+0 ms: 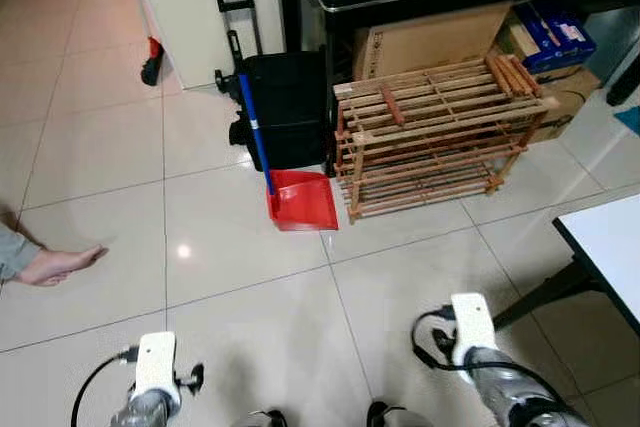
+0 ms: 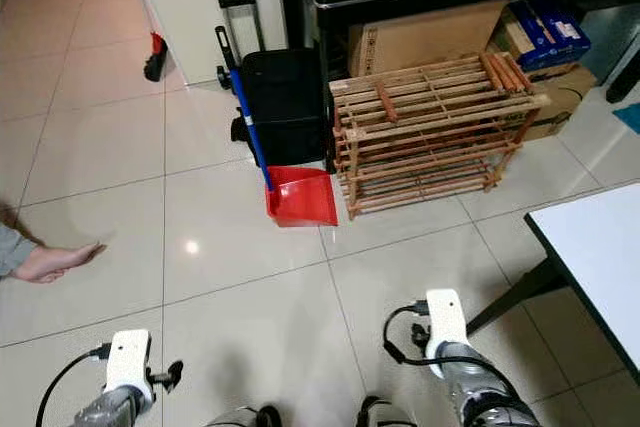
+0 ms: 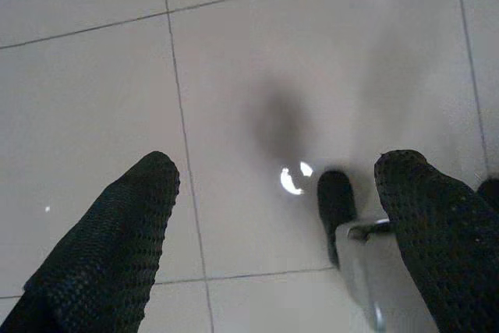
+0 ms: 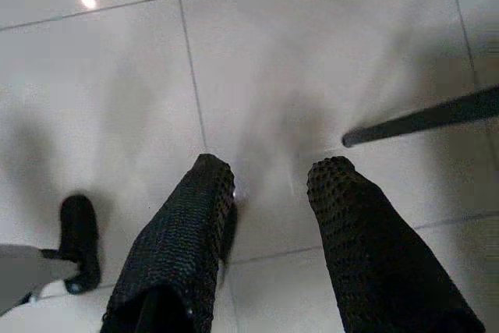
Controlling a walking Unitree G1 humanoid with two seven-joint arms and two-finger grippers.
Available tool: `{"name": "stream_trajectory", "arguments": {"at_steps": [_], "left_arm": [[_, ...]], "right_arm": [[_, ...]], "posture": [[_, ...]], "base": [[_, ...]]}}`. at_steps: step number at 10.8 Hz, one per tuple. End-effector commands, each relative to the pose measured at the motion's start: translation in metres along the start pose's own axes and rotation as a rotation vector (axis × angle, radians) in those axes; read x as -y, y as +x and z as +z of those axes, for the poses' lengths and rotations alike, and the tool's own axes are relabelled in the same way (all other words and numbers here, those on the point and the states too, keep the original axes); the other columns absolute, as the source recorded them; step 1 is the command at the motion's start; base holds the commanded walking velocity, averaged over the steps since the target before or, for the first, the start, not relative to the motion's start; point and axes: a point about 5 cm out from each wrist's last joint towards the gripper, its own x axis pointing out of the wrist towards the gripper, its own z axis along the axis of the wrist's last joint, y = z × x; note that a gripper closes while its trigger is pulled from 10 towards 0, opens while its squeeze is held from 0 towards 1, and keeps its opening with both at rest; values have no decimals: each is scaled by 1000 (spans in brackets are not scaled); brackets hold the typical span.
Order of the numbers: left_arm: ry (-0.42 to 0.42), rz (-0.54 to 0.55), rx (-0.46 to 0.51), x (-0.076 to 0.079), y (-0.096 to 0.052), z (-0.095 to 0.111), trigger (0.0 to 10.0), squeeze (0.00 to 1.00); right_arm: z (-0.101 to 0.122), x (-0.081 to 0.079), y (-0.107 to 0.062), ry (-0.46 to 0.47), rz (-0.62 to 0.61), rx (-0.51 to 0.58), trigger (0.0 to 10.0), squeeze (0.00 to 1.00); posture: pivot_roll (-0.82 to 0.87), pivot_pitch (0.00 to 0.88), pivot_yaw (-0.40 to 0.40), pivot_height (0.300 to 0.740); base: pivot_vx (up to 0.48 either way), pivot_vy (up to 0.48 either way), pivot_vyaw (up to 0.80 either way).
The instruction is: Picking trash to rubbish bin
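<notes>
Both arms hang low over the pale glossy tiled floor [image 1: 240, 237]. Left tool [image 3: 281, 216]: black fingers spread wide, nothing between them, floor below. Right tool [image 4: 269, 216]: fingers parted by a narrow gap, empty. Red plastic dustpan with blue handle [image 1: 300, 199] rests on the floor against a black wheeled trolley case [image 1: 285, 107], just beside a slatted wooden shoe rack [image 1: 430, 137]. A person's bare foot [image 1: 55, 265] lies at far left. White counter [image 1: 610, 247] corner at right. No trash or bin identifiable.

Open tiled floor [image 1: 240, 247] lies ahead. Obstacles beyond it: red dustpan [image 1: 302, 201] leaning against black trolley case [image 1: 287, 107], wooden rack [image 1: 435, 137] beside. White table [image 1: 612, 247] blocks the right; a person's foot [image 1: 58, 265] the left.
</notes>
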Motion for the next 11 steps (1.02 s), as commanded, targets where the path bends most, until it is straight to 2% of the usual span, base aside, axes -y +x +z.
{"name": "stream_trajectory", "arguments": {"at_steps": [1,5,11], "left_arm": [[31,21,-18,-6,-2,-7,10000,0],[36,22,-31,-4,-3,-12,10000,0],[47,26,-36,-4,-4,-15,10000,0]], "right_arm": [[-12,3,-2,-22,-14,-38,10000,0],[-21,18,-7,-51,-54,-65,10000,0],[-23,16,-7,-64,-49,-69,10000,0]], "posture": [[-133,142,62,740],[-152,163,56,740],[-154,168,60,740]], "base": [[0,0,0],[0,0,0],[0,0,0]]}}
